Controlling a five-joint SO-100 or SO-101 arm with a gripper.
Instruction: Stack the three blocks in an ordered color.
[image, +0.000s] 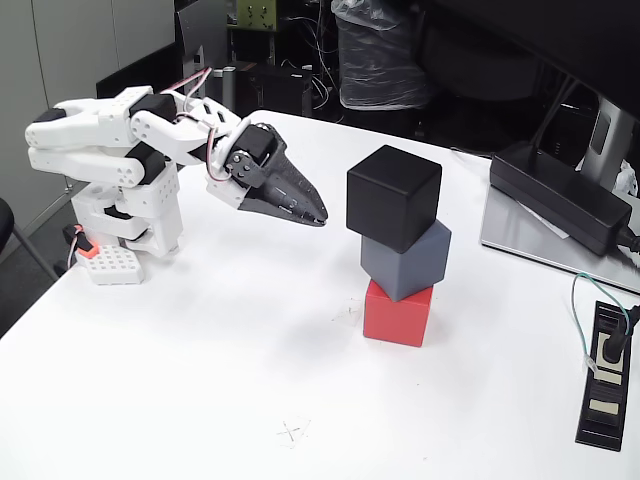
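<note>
In the fixed view the stacking looks finished: the red block (397, 314) sits on the white desk (250, 380), the slate grey block (407, 260) rests on top of it, and the black block (393, 197) crowns the tower. All three are turned at different angles, and the black block sits shifted to the left of the red block's footprint, so the tower may be less steady than a squared-up one. Nothing seems left but to keep clear of it.

The end effector (318, 216) hangs above the desk to the left of the stack, level with the black block and apart from it. Its dark fingers meet at the tip with nothing between them, so it appears clenched and empty.

Right of the stack, well apart, a flat black power brick (561, 195) lies beside a monitor stand (606, 140); a power strip (606, 375) lies nearer the desk's edge. None of these crowd the tower.
</note>
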